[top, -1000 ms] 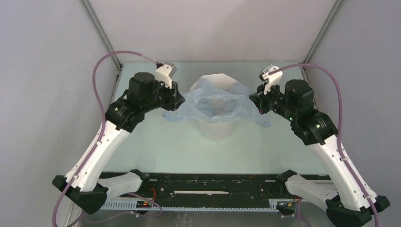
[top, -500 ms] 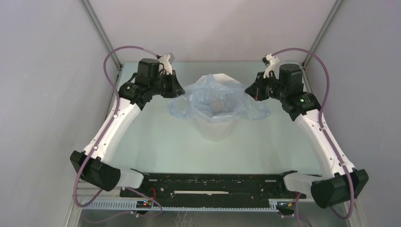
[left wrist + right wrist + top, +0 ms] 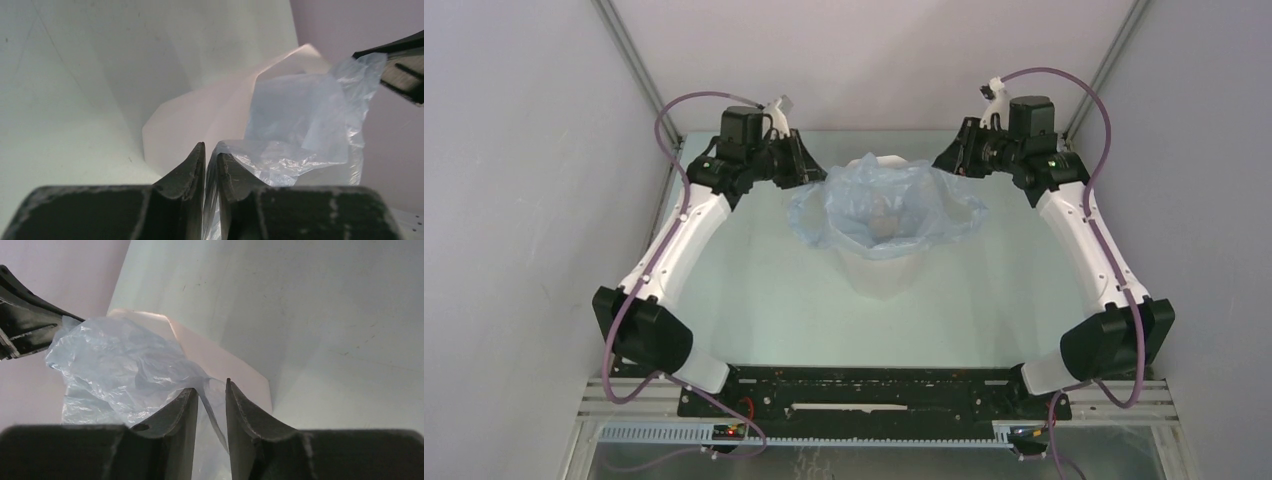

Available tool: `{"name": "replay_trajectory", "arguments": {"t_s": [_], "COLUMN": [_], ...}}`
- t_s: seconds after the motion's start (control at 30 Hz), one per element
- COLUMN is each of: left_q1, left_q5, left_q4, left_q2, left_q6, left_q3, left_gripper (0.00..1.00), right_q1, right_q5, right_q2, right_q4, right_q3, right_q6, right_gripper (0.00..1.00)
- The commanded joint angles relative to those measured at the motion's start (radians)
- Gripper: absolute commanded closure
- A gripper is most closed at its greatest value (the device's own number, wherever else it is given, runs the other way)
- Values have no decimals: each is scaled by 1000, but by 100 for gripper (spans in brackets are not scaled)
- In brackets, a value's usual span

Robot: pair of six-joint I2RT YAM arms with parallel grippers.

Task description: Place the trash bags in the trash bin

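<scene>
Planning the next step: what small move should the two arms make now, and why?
The left tool and right tool have the bag between their fingers, spread over the bin; probably lower both to pull its edges down outside the rim.

Overhead camera looks down; close wrist cameras share bag [image 3: 300, 115].

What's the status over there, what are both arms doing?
Left gripper shut on trash bag edge. Right gripper part open around the opposite edge. Bag draped over trash bin mouth, sagging inside. Nothing blocking.
</scene>
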Motion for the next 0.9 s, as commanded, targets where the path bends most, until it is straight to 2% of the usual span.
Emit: {"name": "replay_trajectory", "arguments": {"t_s": [0.0,0.2,0.37,0.7,0.87], "left_q1": [21,41,83,98,97], "left_q5": [42,45,114,219,245], "left_q4": [60,70,120,173,233], "left_q2": [16,72,134,228,161], "left_q6": [-21,-59,-144,-210,-230], "left_q3": [75,73,59,4,-44], "left_gripper": [81,93,100,96,93], "right_q1": [-12,-36,-72,-83,-82], "right_q5": [-35,-64,-115,-186,-197], "right_q2": [16,107,188,289,246], "right_q4": [-2,3,-14,-40,-85], "right_q3": [43,61,75,81,64], "right_q6": [36,119,198,208,159], "right_gripper": [66,84,88,82,74]}}
